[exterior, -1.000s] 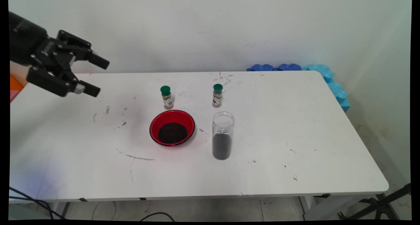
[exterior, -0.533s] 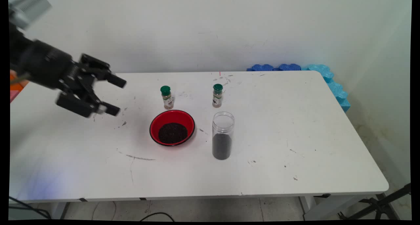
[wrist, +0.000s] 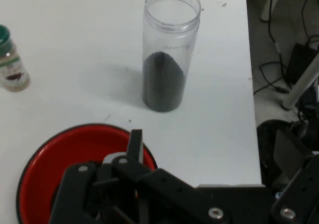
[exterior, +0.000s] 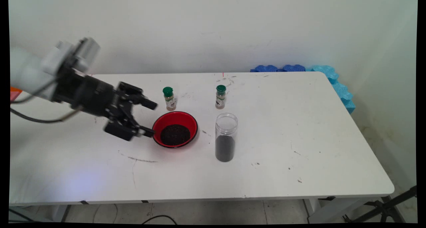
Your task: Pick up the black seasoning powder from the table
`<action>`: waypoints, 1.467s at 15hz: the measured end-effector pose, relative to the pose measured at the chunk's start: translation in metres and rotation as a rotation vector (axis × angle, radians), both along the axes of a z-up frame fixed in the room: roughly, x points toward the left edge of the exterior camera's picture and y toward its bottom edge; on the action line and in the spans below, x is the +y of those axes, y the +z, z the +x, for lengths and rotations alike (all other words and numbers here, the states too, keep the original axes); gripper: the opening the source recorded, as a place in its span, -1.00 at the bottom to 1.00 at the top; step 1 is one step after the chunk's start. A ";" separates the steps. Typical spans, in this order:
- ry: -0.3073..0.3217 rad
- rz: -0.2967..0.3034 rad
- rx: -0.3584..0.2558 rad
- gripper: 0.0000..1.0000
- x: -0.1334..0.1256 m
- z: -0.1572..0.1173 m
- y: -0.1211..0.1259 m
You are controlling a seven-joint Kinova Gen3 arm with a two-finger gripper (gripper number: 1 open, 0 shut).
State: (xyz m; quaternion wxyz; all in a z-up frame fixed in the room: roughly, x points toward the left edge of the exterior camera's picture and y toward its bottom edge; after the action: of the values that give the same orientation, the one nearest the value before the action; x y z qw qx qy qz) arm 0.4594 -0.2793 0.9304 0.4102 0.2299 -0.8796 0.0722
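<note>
Now high above the table near the red bowl (exterior: 174, 129), after travelling right and down from the bench's (exterior: 299, 138) far left: gripper (exterior: 151, 118), jaws spread wide, holding nothing. Lower finger well above the bowl's rim. Dark grains in the bowl, unmoved. Behind the bowl, two green-capped spice bottles (exterior: 169, 98) (exterior: 220, 96). Right of the bowl, a clear jar (exterior: 226, 136) partly filled with dark grains, upright.
</note>
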 end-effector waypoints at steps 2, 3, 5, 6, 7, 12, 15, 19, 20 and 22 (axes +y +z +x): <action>-0.004 -0.008 0.011 1.00 -0.009 -0.014 -0.018; -0.005 -0.011 0.017 1.00 -0.014 -0.020 -0.027; -0.005 -0.015 0.027 1.00 -0.024 -0.032 -0.043; -0.006 -0.016 0.032 1.00 -0.029 -0.038 -0.051; -0.008 -0.017 0.036 1.00 -0.034 -0.043 -0.057; -0.022 -0.017 0.058 1.00 -0.057 -0.068 -0.086; -0.031 -0.014 0.075 1.00 -0.068 -0.082 -0.097; -0.045 -0.009 0.097 1.00 -0.079 -0.097 -0.107; -0.047 -0.009 0.101 1.00 -0.081 -0.099 -0.108; -0.053 -0.008 0.108 1.00 -0.084 -0.104 -0.110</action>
State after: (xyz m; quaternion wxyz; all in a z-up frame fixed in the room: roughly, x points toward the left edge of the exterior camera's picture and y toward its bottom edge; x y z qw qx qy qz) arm 0.3556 -0.3629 0.8201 0.4599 0.2085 -0.8616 0.0521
